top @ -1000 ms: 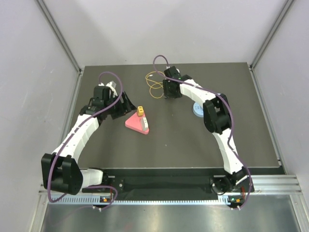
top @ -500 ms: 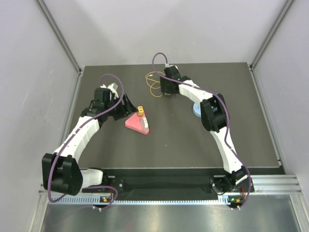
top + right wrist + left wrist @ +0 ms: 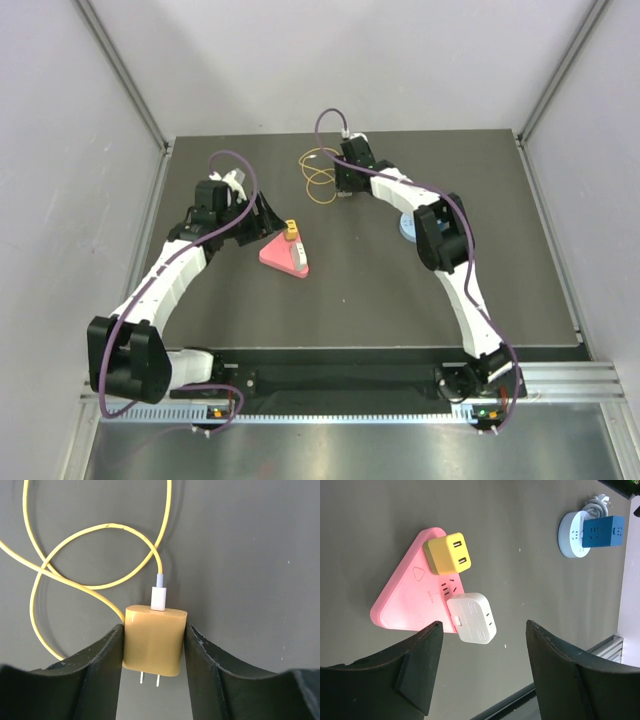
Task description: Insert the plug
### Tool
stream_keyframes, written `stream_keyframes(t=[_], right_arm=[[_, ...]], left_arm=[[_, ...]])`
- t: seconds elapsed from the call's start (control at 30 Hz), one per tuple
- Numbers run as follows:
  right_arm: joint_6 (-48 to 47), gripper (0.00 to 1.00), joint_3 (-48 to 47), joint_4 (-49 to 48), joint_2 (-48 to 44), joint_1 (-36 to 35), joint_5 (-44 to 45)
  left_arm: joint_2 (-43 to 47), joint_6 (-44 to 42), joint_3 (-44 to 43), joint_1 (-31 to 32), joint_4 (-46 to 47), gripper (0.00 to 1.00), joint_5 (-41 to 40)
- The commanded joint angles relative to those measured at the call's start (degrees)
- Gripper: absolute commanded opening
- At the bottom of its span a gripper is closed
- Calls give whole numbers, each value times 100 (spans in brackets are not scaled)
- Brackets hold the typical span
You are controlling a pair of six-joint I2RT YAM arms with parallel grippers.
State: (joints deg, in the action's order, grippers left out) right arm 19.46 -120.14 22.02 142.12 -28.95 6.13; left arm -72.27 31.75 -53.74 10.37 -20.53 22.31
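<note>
We see a dark grey table with a matte top. Left of its middle a pink triangular socket base lies flat on the surface. Near the far edge a thin yellow wire rests in loose loops and ends at the yellow plug. We cannot tell if the plug itself touches the top. On the right side lies a round white socket disc, well apart from the pink base.

Top view high from behind; wrist views near, facing table (left shares pink strip)
</note>
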Motion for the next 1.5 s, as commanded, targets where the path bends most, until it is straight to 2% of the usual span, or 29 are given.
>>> stream_keyframes(t=[0.0,0.07,0.13,0.3,0.4,0.5,0.53,0.57,0.73,0.8,0.9,1.0,1.13,1.23,1.33,1.37,1.47], right_arm=[[-13,28,558,83,-421,82,-59],[57,25,999,57,-981,74,-138],[188,21,1850,-4,-1440,65,-182],[645,15,4246,-986,-3250,39,-533],[1444,11,5443,-1794,-4033,-31,-1025],[1964,13,5895,-1842,-4587,-190,-1044],[2121,17,5940,-1798,-4797,-242,-1035],[2175,25,5932,-1702,-4852,-260,-1044],[2044,37,5905,-1200,-4975,-313,-824],[2009,35,6054,-1139,-5001,-322,-737],[1877,27,6265,-1060,-4984,-357,-429],[1885,26,6467,-884,-5001,-383,-279],[2507,27,6889,-919,-5343,-567,-148],[2808,35,7153,-1051,-5563,-761,-121],[2975,55,7259,-859,-5765,-866,-121],[3010,64,7311,-805,-5836,-884,-130],[3028,71,7434,-612,-6196,-884,-182]], left_arm=[[-15,-63,3,26,287,72,151],[-24,-37,12,26,296,71,291],[63,-20,21,79,296,70,406],[196,147,-23,246,471,67,757],[204,271,73,439,594,63,969],[336,209,196,738,621,64,714],[423,209,249,851,656,64,688],[450,235,258,887,665,64,661],[670,315,206,1011,542,64,600],[749,323,214,1020,480,64,512],[802,341,276,1037,419,64,520],[802,323,293,1028,305,64,599],[969,201,293,1028,182,65,442],[1031,174,320,1028,146,65,494],[1092,96,416,1046,85,64,591],[1092,43,416,1055,-11,64,530],[1171,-282,268,1125,-459,65,5]])
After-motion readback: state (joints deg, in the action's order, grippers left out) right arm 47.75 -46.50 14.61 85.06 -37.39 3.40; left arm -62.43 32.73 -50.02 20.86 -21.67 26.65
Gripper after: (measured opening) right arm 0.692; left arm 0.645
